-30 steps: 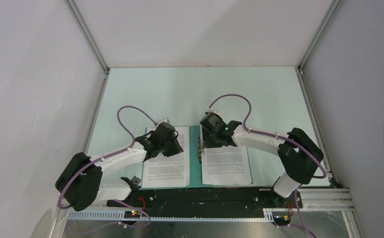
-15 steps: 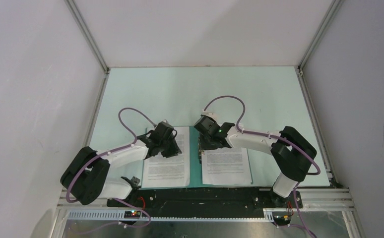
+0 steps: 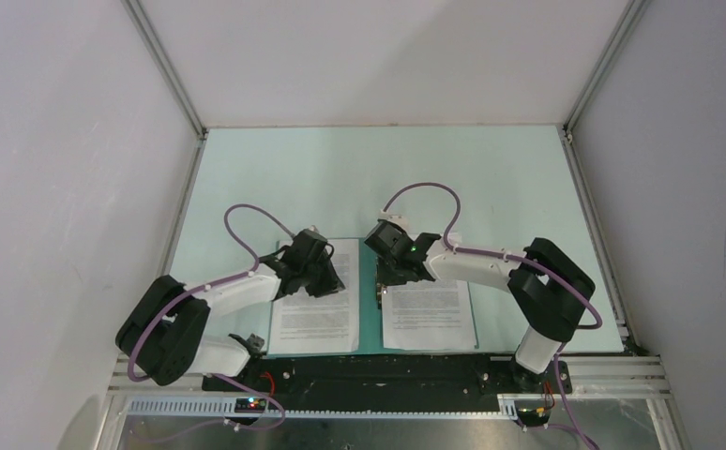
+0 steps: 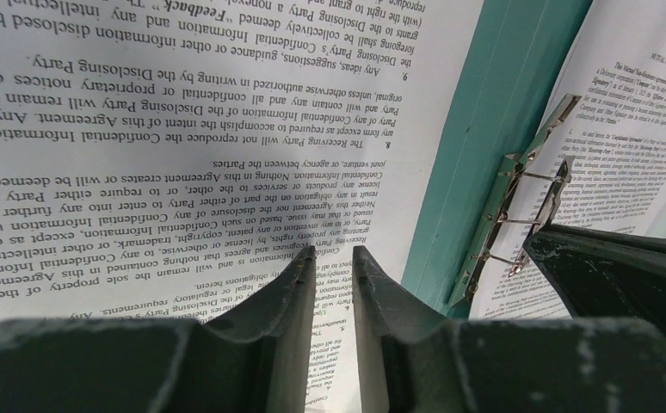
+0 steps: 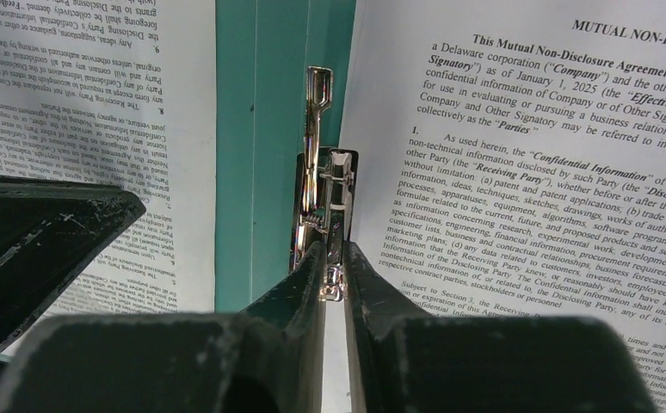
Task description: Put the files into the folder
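Folder lay open on table, one sheet per cover. Right claw pinched the spine clip; left claw, nearly together, pressed the left sheet. Clipping step, likely; next needs the clip pressed shut.

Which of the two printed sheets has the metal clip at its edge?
The right sheet, headed Mutual Non-Disclosure Agreement: the clip sits at its inner edge, with the right pincer closed on it. The left sheet lies unclipped.

Left arm: extended forward, fingers nearly closed.
Right arm: reaching inward, fingers pinched.
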